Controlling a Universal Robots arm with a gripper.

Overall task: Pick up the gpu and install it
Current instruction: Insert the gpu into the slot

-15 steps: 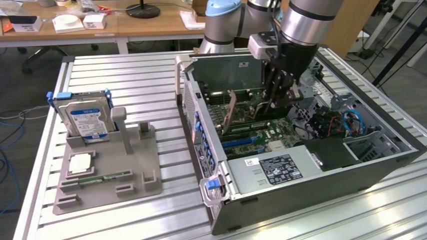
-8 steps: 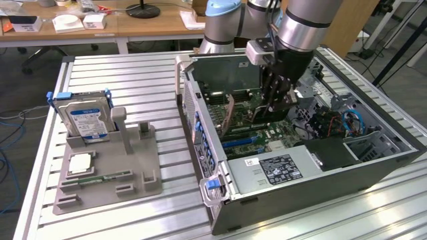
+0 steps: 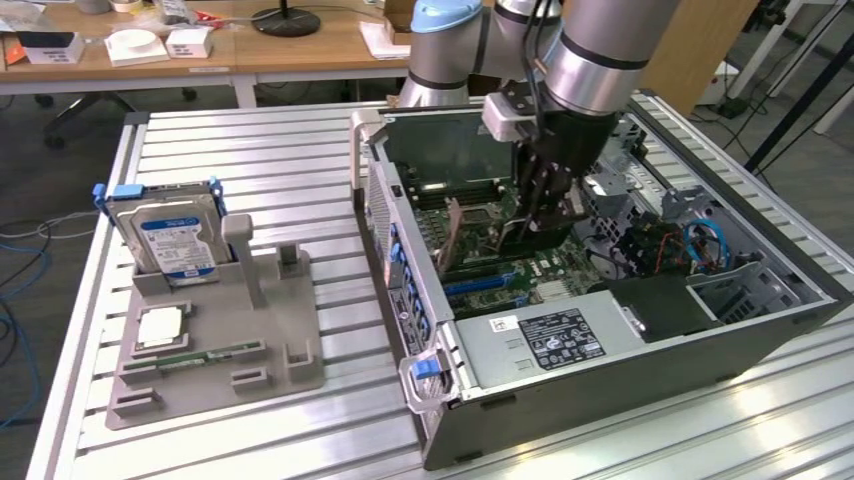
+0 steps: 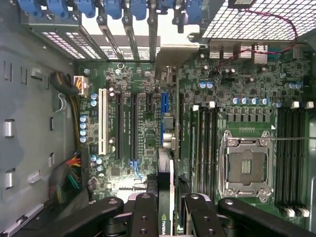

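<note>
even bright indoor light, glare on table slats (image 3: 747, 420), case interior shadowed, near gripper links soft

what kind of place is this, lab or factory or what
Most likely a robotics lab or workshop set up for PC assembly. An open computer case lies on an aluminium-slat table, a grey parts fixture holds a hard drive, and office desks stand behind.
</note>
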